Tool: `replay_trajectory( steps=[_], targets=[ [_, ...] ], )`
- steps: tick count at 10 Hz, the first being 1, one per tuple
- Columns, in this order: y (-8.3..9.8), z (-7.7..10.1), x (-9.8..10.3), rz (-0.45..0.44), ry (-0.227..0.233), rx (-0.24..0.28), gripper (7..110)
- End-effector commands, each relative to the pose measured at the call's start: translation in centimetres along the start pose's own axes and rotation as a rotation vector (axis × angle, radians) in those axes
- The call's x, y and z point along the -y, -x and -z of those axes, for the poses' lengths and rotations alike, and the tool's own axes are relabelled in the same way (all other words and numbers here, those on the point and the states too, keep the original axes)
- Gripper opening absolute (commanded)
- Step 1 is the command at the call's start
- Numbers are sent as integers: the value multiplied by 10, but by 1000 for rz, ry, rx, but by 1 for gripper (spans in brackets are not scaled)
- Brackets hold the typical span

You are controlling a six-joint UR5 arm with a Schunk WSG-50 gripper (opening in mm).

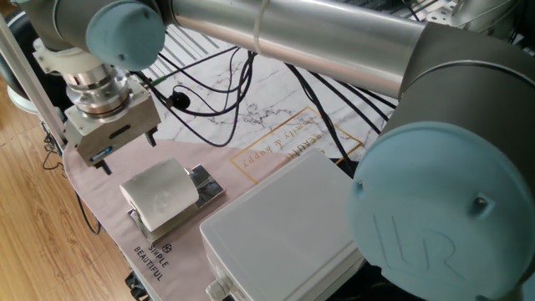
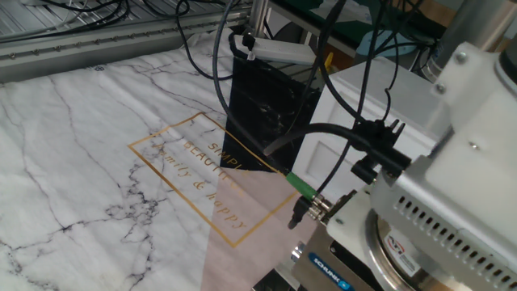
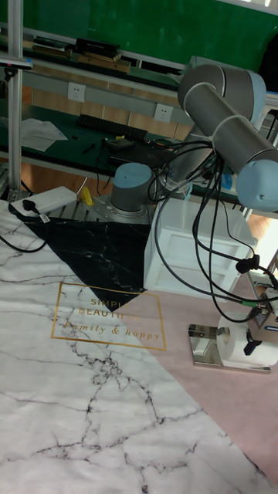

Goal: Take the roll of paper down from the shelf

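in the tall fixed view the nearest ground is a marble-print cloth [image 3: 100,386], white with grey veins, meeting a pale pink panel [image 3: 224,401] along a diagonal edge. a gold rectangle with lettering [image 3: 108,311] is printed further back, and behind it a black marbled triangle [image 3: 100,247]. on the pink part stands the shelf [image 3: 202,343], a shiny chrome rack, with the roll of paper [image 3: 235,342] lying on it, its small core facing the camera. the gripper [image 3: 261,328] is at the right edge just beside and above the roll; only one dark fingertip shows here.

in one fixed view the roll of paper [image 1: 159,192] lies on the shelf [image 1: 205,186] near the table's edge, and the gripper [image 1: 127,149] hangs above and beyond it, not touching. its two short black fingers [image 1: 150,135] stand well apart with nothing between them. a big white plastic box [image 1: 284,230] sits just beside the shelf. black cables [image 1: 209,92] trail across the cloth. wooden flooring [image 1: 33,226] shows past the table edge.

in the other fixed view the wrist housing fills the near right corner, with a green connector [image 2: 300,187] plugged in.

further off, the arm's grey base [image 3: 131,189] rises behind the black triangle. beyond it a workbench [image 3: 62,127] carries a keyboard and papers, wall sockets [image 3: 76,91] sit above, and a green wall [image 3: 131,27] closes the room.
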State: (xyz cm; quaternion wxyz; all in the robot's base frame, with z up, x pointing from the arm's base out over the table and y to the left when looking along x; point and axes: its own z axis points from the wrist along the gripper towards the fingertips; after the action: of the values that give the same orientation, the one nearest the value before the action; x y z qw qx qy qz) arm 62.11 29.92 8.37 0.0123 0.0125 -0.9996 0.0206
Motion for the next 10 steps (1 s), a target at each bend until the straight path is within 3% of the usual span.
replay_trajectory(
  steps=[1,3,7,8,10],
  targets=[
    [0,-2,-6,-4,27,0,88],
    [-8,-2,-8,-7,35,-31,88],
    [19,-1,-1,37,8,76,88],
    [18,-1,3,17,-9,72,88],
    [13,-2,2,-34,-1,51,88]
  ],
)
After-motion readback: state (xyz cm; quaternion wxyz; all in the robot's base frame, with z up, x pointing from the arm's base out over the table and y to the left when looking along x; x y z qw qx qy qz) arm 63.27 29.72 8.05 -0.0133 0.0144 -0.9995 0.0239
